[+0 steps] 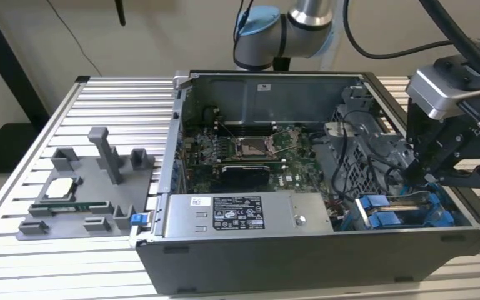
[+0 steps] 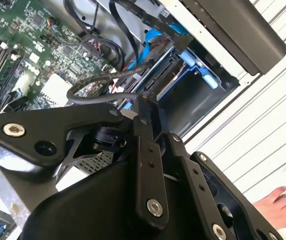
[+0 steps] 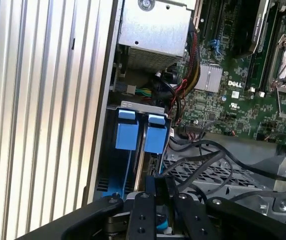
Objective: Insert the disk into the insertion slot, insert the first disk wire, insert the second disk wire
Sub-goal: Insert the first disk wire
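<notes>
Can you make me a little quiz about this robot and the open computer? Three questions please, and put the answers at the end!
1. Pick one. The black robot gripper hangs right over:
A) the square socket on the green motherboard
B) the grey sheet-metal drive bay with blue plastic tabs
C) the grey tray of parts beside the case
2. True or false: the grey power-supply box has a white sticker on it.
3. Fill in the gap: the open dark grey computer case stands on a ribbed silver metal ____.

Key: 1 B; 2 true; 3 table.
</notes>
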Action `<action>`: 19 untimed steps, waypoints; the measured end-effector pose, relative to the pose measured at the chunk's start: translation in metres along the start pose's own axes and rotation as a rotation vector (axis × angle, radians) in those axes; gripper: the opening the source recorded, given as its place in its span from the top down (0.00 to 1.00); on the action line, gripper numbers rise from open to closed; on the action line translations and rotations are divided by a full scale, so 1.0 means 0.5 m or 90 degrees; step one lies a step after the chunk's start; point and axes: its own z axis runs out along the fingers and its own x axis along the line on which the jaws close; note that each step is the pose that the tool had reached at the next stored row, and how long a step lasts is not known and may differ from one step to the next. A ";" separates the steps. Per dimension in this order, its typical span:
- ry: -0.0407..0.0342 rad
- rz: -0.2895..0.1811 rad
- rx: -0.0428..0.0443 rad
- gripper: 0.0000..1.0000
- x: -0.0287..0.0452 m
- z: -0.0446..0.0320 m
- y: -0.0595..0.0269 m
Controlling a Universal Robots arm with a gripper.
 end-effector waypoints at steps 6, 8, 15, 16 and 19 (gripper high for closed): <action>-0.0041 0.004 -0.0298 1.00 0.003 0.004 -0.021; -0.0056 0.005 -0.0404 1.00 0.005 0.006 -0.032; -0.0098 0.009 -0.0711 1.00 0.010 0.013 -0.057; -0.0097 0.009 -0.0711 1.00 0.010 0.013 -0.057; -0.0097 0.009 -0.0711 1.00 0.010 0.013 -0.057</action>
